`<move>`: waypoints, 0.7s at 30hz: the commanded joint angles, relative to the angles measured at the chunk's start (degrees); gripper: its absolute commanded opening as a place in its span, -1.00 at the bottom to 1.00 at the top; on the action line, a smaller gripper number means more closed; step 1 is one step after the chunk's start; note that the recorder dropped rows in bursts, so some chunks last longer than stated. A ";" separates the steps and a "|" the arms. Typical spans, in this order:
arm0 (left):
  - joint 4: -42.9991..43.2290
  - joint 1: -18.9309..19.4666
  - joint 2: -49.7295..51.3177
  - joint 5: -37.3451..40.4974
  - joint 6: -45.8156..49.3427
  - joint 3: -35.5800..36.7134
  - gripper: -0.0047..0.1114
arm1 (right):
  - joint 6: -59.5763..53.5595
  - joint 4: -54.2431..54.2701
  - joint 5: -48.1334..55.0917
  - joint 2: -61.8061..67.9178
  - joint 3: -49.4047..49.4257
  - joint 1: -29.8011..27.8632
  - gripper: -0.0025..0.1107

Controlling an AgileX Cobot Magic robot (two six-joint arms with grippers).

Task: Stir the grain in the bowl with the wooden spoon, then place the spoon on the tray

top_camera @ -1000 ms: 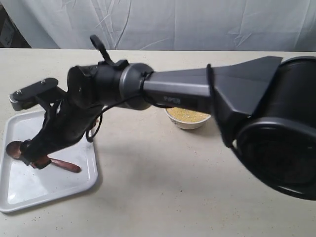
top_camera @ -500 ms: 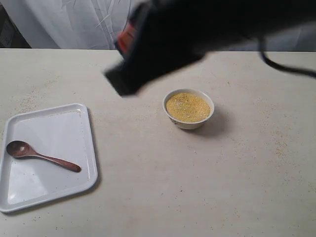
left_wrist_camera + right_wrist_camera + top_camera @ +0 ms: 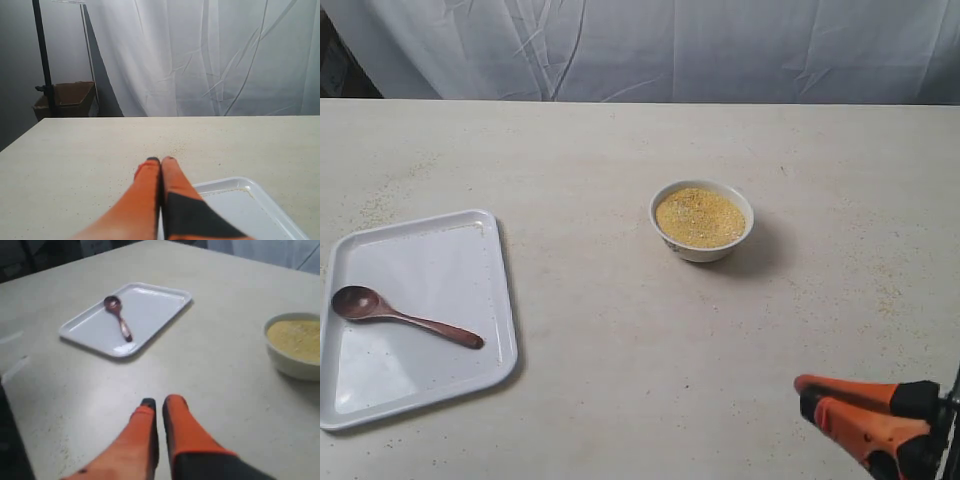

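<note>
From my console, the wooden spoon lies flat inside the white tray at the left of the table. Its oval bowl sits toward the tray's left rim, and its handle angles across toward the right rim. The small white bowl stands well apart near the table's middle, filled with yellow grain. My right gripper shows at the lower right edge of the exterior view. Its orange fingers are drawn together with only a thin slit between them, gripping nothing and clear of bowl and tray alike. On the left wrist camera, the left gripper is clenched, its fingertips pressed side by side and empty, and a corner of the tray shows just beside it.
</note>
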 commanded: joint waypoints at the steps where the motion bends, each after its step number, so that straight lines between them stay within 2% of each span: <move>1: -0.18 -0.26 -0.28 0.00 -0.25 0.28 -0.91 | 0.21 -0.05 -6.78 -4.36 0.16 -10.38 -0.81; 4: -0.18 -0.26 -0.28 0.00 -0.25 0.28 -0.91 | 0.21 -0.05 -12.27 -8.03 0.16 -23.19 -0.81; 6: -0.18 -0.26 -0.28 0.00 -0.25 0.28 -0.91 | 0.21 0.06 -12.27 -11.50 0.16 -30.79 -0.81; 8: -0.18 -0.26 -0.28 0.00 -0.25 0.28 -0.91 | 0.66 1.04 -9.89 -15.12 0.16 -37.68 -0.81; 11: -0.18 -0.26 -0.28 0.00 -0.25 0.28 -0.91 | 0.80 2.44 -0.78 -20.90 0.16 -46.76 -0.81; 15: -0.18 -0.26 -0.28 0.00 -0.25 0.28 -0.91 | 0.70 2.19 10.95 -24.48 0.16 -53.04 -0.81; 21: -0.18 -0.26 -0.28 0.00 -0.25 0.28 -0.91 | 0.82 2.32 15.33 -24.48 0.16 -53.96 -0.81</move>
